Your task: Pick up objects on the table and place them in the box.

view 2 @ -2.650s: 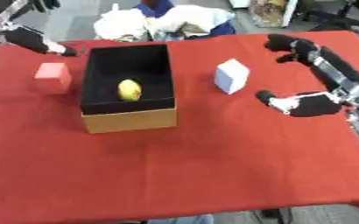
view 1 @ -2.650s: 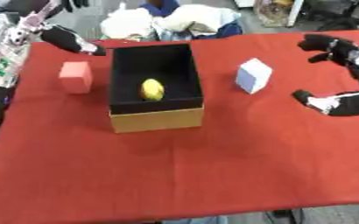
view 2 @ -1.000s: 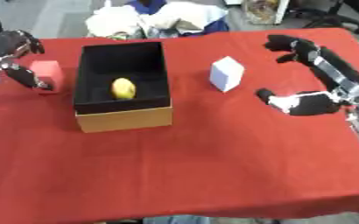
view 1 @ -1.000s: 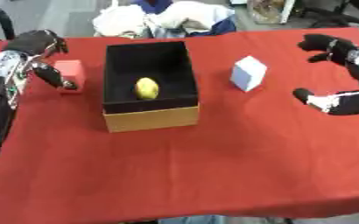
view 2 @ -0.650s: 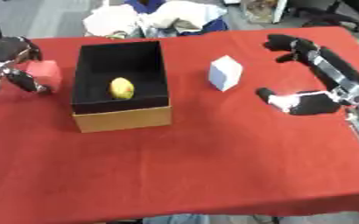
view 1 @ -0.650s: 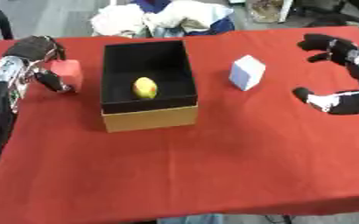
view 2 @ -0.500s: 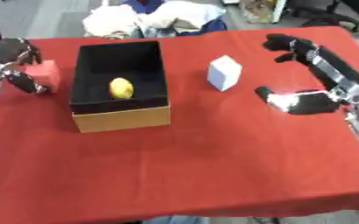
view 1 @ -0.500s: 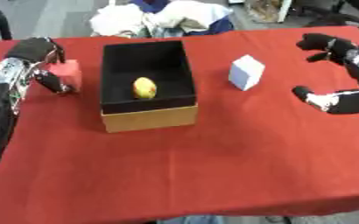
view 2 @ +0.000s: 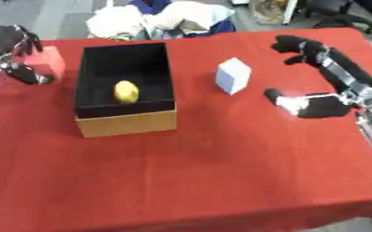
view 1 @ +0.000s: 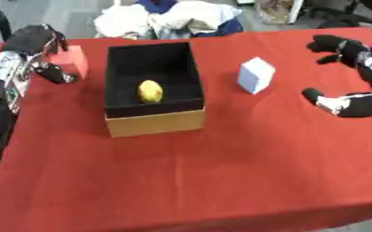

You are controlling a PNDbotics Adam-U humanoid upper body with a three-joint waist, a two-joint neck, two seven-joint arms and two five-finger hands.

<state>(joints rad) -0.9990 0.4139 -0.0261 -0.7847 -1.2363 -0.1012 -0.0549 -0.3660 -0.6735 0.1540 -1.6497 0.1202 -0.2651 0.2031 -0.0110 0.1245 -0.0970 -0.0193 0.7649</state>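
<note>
— Left hand (view 1: 38, 43), upper left of the frame: down beside the pink block (view 1: 71, 60) now, where moments ago raised above and behind it. Curled fingers (view 1: 52, 72) against the block's near side; looks closed on it, though hard to confirm a full wrap.

— Meaning for the task?

— Likely the start of the next pick. Yellow piece (view 1: 149, 90) already inside the box (view 1: 154, 124), centre left. Pink block held above the cloth just left of the box wall, close but apart from it. White cube (view 1: 256, 75) untouched, right of the box, well apart.

— And the right hand (view 2: 312, 104)?

— Idle at the right edge, unmoved over these moments; fingers relaxed, holding nothing.

— Room to move?

— Short hop over the left wall, nothing between block and box. Near the table's left edge, so little slack outward. Wide bare red cloth (view 1: 221, 181) across the lower frame. Pile of fabric (view 1: 169, 18) beyond the far edge, clear of the path.
</note>
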